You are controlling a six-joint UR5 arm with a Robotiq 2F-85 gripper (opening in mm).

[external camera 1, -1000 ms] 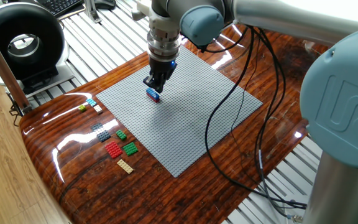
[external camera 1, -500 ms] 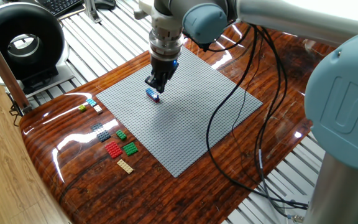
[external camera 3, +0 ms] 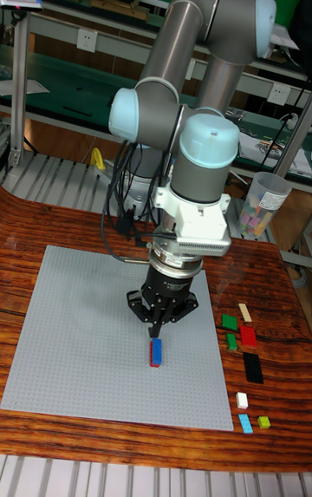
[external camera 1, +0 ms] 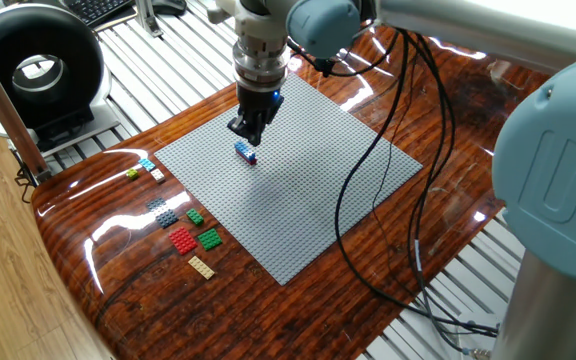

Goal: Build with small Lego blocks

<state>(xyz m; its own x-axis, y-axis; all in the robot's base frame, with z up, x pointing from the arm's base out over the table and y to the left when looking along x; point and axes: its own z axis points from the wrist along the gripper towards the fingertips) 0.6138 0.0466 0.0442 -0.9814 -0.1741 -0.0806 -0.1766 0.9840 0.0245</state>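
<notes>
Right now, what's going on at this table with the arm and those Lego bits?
The arm's gripper hangs just above a small blue-and-red stack on the grey baseplate, apart from it and carrying nothing. It looks as if the stack has just been placed. The spare blocks lie loose on the wooden table beside the baseplate: red, green, tan, dark grey, white, cyan and yellow-green. None of them is being touched.
</notes>
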